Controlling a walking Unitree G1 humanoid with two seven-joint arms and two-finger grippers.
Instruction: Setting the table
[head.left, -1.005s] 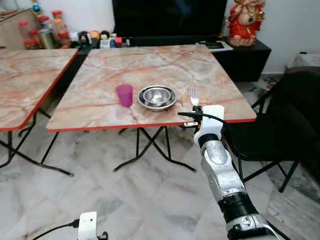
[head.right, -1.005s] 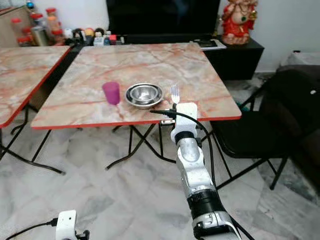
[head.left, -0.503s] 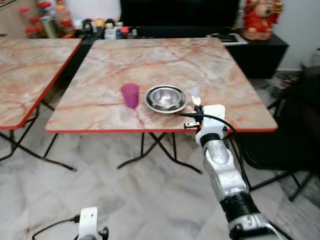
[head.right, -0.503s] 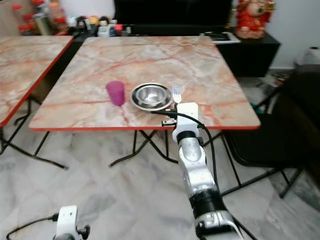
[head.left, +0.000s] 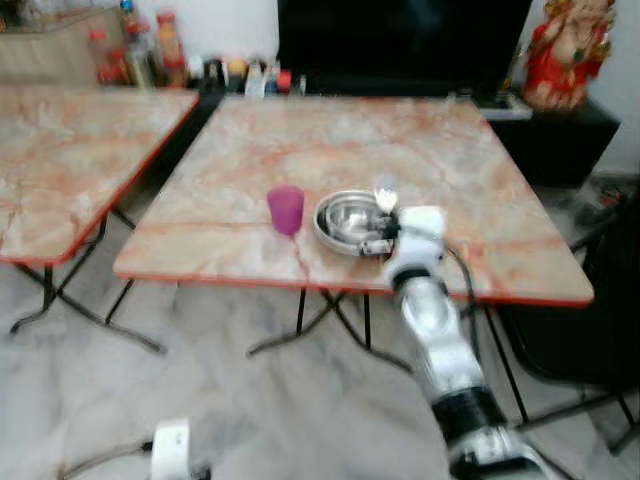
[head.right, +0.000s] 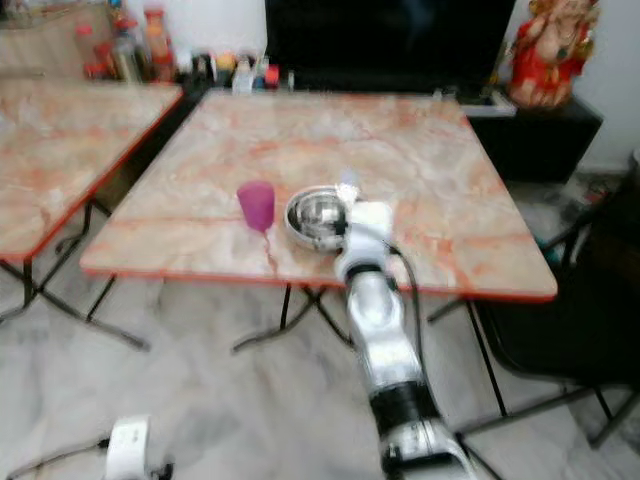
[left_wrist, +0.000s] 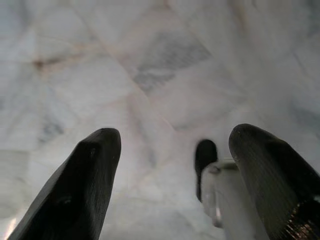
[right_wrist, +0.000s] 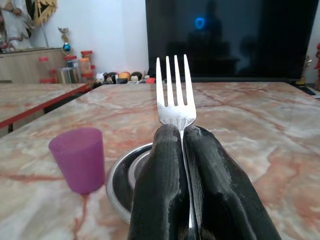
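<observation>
Right wrist view: fork in right end effector, seemingly above bowl.

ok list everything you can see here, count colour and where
table: 1, pink marble top with red edge, centre
second table: 1, same marble, to the left
cup: 1, purple, on the centre table, left of the bowl
bowl: 1, steel, beside the cup
fork: 1, silver, tines up between the right gripper's fingers
television: 1, black, behind the table
statue: 1, red and gold, back right
jars: several, back left
chair: 1, black, right
right gripper: over the table's near edge
left gripper: low, above the floor
</observation>
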